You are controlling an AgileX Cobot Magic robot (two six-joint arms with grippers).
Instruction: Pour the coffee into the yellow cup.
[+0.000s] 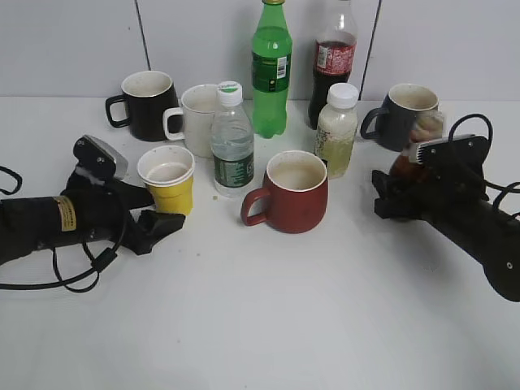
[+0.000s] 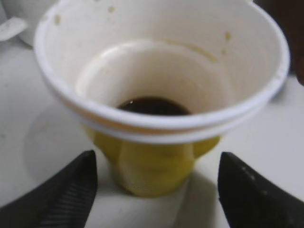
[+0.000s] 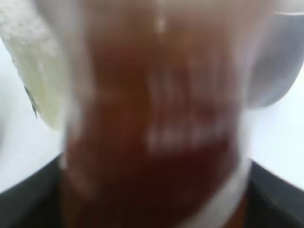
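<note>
1. Your left gripper (image 1: 158, 218) lies low on the table (image 1: 268, 325), jaws spread apart, the yellow cup between the pads.
2. The yellow cup (image 1: 167, 178) stands upright between that gripper's open fingers (image 2: 61, 197), not touched by either one.
3. In the left wrist view the cup has a small pool of dark liquid (image 2: 153, 105) at the bottom; the inner walls are white with a few brown specks.
4. Your right gripper (image 1: 400, 188) is out at the far side, well apart from the cup.
5. The coffee (image 3: 156, 123) fills the right wrist view, a blurred brown-and-clear bottle right between the fingers. Whether the jaws are clamped on it or just around it, I cannot tell from these views.
6. In the exterior view the bottle is mostly hidden behind that gripper; only a brown blur shows above it.
7. A red mug (image 1: 291, 192) stands between the two grippers.
8. A dark mug (image 1: 404, 115) sits just behind the right gripper.
</note>
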